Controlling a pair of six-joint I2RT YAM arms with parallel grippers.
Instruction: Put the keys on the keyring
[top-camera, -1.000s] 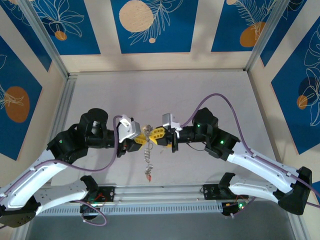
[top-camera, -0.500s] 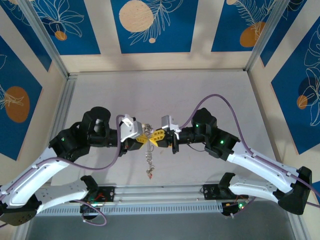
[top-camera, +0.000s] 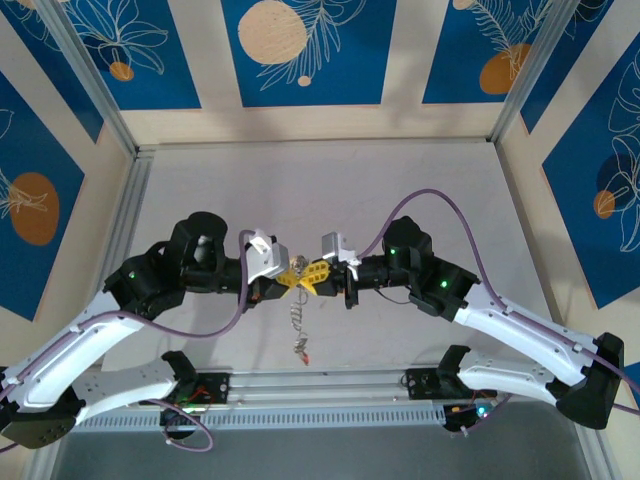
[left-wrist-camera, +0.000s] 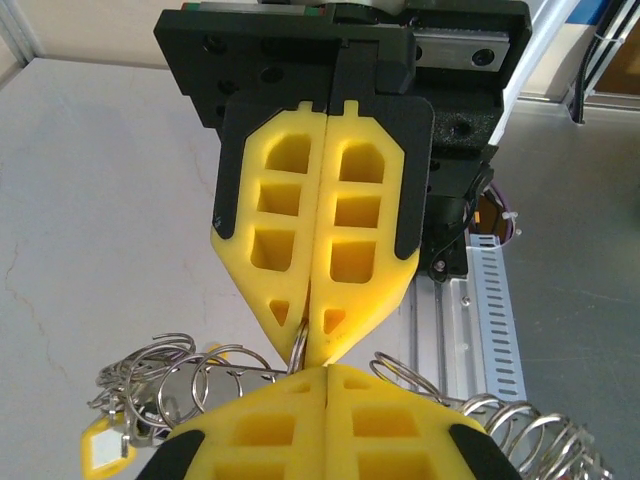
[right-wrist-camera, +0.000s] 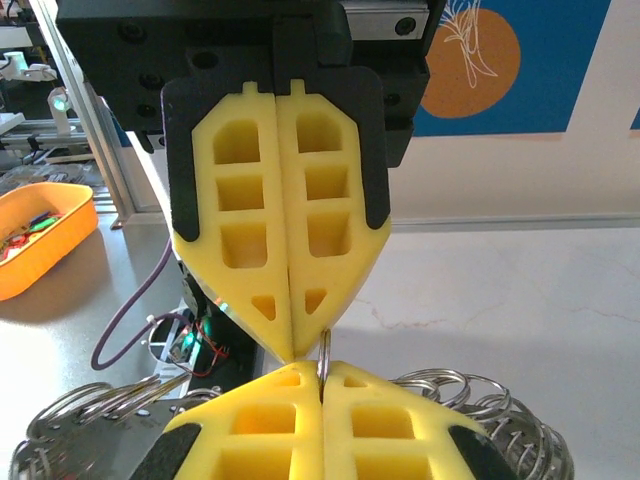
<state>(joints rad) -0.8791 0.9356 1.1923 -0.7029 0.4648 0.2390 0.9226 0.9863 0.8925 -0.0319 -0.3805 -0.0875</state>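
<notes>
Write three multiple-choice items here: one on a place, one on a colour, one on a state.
1. Where do the keys hang? A below the hands; B on the wall; C in a tray.
2. What colour are the fingers? A green; B yellow; C white.
3. The left hand and right hand are? A both open; B one open; C both shut, only the right one on a thin metal ring.
Answers: A, the top view shows them dangling there; B, both wrist views show yellow; C, only the right hand's closed tips pinch the ring.

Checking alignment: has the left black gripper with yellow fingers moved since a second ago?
Yes: the left gripper shifted right, away from the left aluminium rail.
</notes>
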